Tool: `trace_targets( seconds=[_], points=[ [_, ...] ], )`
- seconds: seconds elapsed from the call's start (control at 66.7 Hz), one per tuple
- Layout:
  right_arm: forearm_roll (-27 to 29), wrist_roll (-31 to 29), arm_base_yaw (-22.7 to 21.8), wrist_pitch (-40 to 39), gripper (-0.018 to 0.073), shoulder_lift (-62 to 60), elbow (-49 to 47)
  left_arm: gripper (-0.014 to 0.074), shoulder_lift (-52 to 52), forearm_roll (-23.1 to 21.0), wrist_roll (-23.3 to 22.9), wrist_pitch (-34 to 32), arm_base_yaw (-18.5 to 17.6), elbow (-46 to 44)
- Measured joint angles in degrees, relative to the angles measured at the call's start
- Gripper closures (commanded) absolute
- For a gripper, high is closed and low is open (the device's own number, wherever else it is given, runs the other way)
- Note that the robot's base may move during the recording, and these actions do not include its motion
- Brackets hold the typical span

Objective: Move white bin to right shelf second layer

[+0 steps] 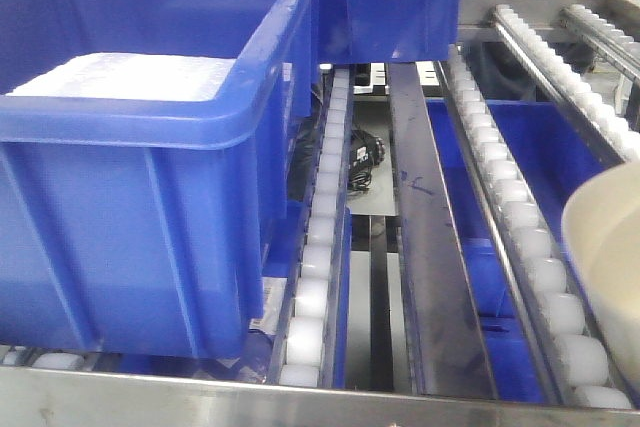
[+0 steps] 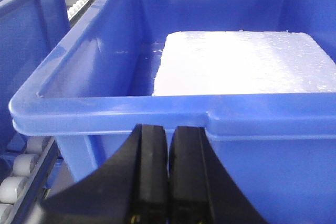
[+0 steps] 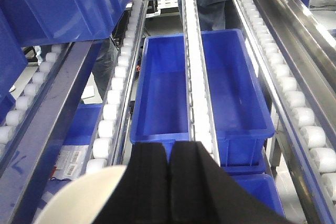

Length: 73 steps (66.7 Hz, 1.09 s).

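**Desk:** Where is the glossy cream-white plastic bin (image 1: 608,267)?

**Photographer:** At the rack's right edge, over the sloping steel rails lined with white rollers (image 1: 520,217). Its rim sits just below-left of the right tool (image 3: 169,182), pads pressed together; whether they pinch the rim, I cannot tell.

**Desk:** The left tool (image 2: 168,174)?

**Photographer:** Pads together, empty, facing the large blue rectangular crate (image 2: 173,114). The right arm is nearer.

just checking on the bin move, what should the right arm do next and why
Probably ease the white bin a little further up the roller rails. In the front view only part of the bin shows at the right edge, low on the rollers near the steel front bar. The right gripper fingers look pressed together above the bin rim, so whether it grips the rim cannot be told.
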Motion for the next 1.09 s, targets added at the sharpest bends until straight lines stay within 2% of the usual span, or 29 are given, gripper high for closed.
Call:
trace_targets(
  seconds=[0.135, 0.33, 0.54, 0.765, 1.094],
  points=[
    [-0.1, 0.0, 0.0, 0.0, 0.0513, -2.1, 1.1, 0.0512, 0.0, 0.0, 0.0, 0.0, 0.0, 0.0],
    [-3.6, 0.0, 0.0, -0.2, 0.0513, -12.5, 6.6, 0.0512, 0.0, 0.0, 0.0, 0.0, 0.0, 0.0],
    [-4.2, 0.0, 0.0, 0.4, 0.0513, -21.7, 12.1, 0.0512, 0.0, 0.0, 0.0, 0.0, 0.0, 0.0],
    [-4.3, 0.0, 0.0, 5.0, 0.0513, -22.6, 12.5, 0.0512, 0.0, 0.0, 0.0, 0.0, 0.0, 0.0],
    [-4.3, 0.0, 0.0, 3.4, 0.0513, -22.6, 12.5, 0.0512, 0.0, 0.0, 0.0, 0.0, 0.0, 0.0]
  ],
)
